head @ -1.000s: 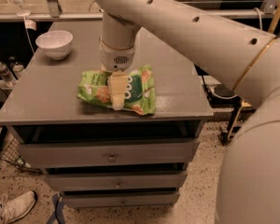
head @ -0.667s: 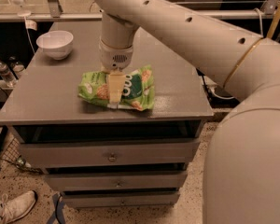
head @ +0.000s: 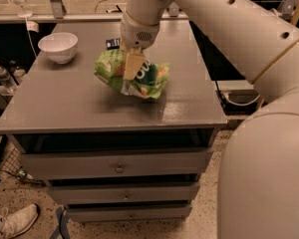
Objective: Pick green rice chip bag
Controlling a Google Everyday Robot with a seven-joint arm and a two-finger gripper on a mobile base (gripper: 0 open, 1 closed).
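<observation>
The green rice chip bag point(head: 152, 79) is bright green with white lettering and tan rice cake pictures. It hangs tilted above the grey table top point(head: 79, 103), off the surface. My gripper point(head: 131, 66) comes down from the large white arm and is shut on the bag's middle, with one cream finger point(head: 133, 65) across its front. The bag's left end bulges out past the finger and its right end droops lower.
A white bowl point(head: 58, 47) stands at the table's back left. A small dark object point(head: 112, 43) lies behind the bag. The table has drawers point(head: 119, 166) below its front edge. A water bottle point(head: 3, 76) stands to the left, off the table.
The bag lay flat on the table with my gripper down on it. Now my gripper has risen with the bag held in it, clear of the table.
</observation>
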